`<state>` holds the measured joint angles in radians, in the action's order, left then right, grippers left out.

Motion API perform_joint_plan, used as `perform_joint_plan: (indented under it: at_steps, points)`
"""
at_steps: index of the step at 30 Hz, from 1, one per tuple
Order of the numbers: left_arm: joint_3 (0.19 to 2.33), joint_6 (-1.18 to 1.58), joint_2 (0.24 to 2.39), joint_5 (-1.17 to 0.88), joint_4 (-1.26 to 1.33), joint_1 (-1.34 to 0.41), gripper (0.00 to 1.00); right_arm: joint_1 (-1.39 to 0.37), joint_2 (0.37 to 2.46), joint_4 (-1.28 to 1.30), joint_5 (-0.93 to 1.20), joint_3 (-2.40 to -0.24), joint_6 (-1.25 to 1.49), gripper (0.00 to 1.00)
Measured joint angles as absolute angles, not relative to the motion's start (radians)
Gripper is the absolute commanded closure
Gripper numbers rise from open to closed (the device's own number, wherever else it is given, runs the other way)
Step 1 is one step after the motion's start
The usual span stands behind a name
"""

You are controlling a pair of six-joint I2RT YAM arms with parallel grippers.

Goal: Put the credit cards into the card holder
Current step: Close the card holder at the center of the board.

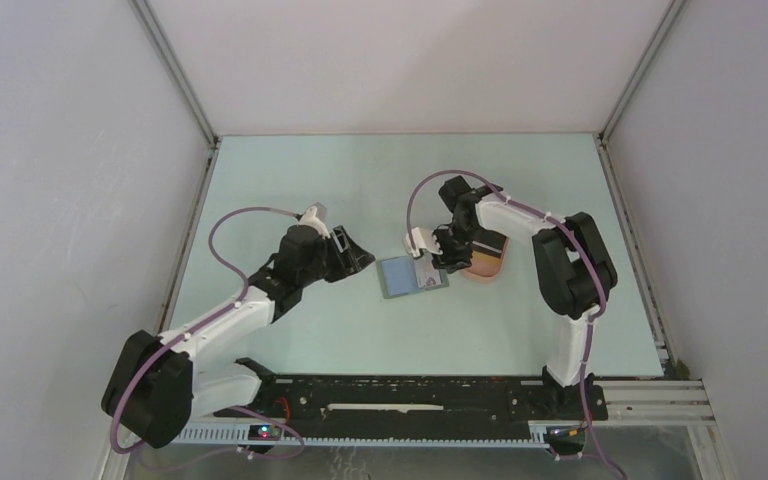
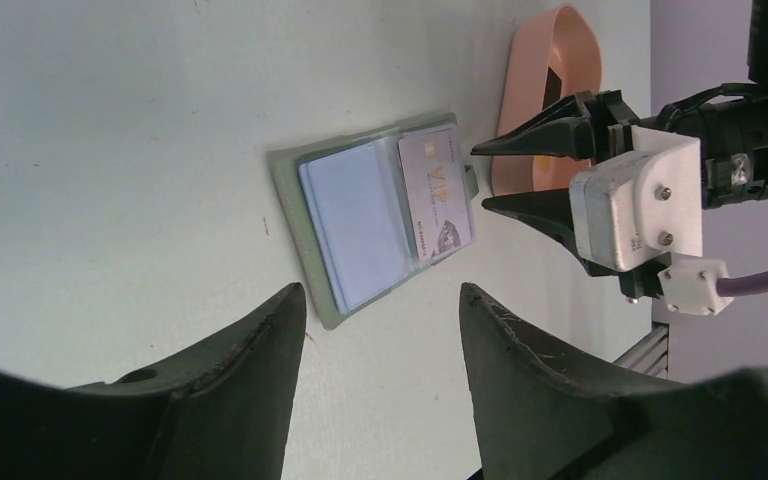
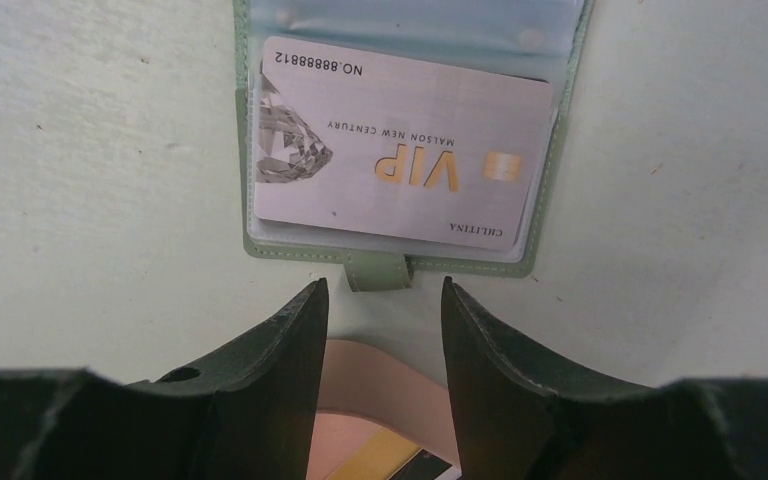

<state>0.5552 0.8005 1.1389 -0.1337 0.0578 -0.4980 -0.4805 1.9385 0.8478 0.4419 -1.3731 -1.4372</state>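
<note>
Top view: card holder (image 1: 412,276) lies open on the table (image 1: 360,180) between left gripper (image 1: 365,258) and right gripper (image 1: 435,262). Left wrist: left jaws spread, empty, holder ahead. Right wrist: right jaws spread, empty; silvery credit card (image 3: 400,150) rests in the holder's near half.

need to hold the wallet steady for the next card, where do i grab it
Probably the small tab jutting from the wallet's edge nearest the tray, coming in from that side: the wallet lies open and flat, so little else sticks out.
</note>
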Motion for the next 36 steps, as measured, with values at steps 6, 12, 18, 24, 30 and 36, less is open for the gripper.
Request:
perform_joint_plan:
  at_steps: [6,12,18,24,30,36]
  points:
    - [0.555,0.800,1.150,-0.134,0.065,-0.498,0.37,-0.493,1.957,0.844,0.427,-1.372,-1.437,0.49]
    - [0.555,0.800,1.160,-0.136,0.068,-0.497,0.37,-0.510,1.968,0.845,0.427,-1.370,-1.430,0.54]
    - [0.555,0.800,1.180,-0.144,0.086,-0.497,0.37,-0.520,1.974,0.841,0.424,-1.370,-1.410,0.77]
    - [0.551,0.801,1.187,-0.150,0.095,-0.497,0.37,-0.511,1.961,0.834,0.448,-1.362,-1.377,0.87]
    - [0.551,0.803,1.214,-0.165,0.110,-0.497,0.39,-0.485,1.906,0.815,0.517,-1.295,-1.345,0.88]
    - [0.551,0.804,1.243,-0.173,0.127,-0.497,0.41,-0.463,1.831,0.780,0.564,-1.275,-1.246,0.88]
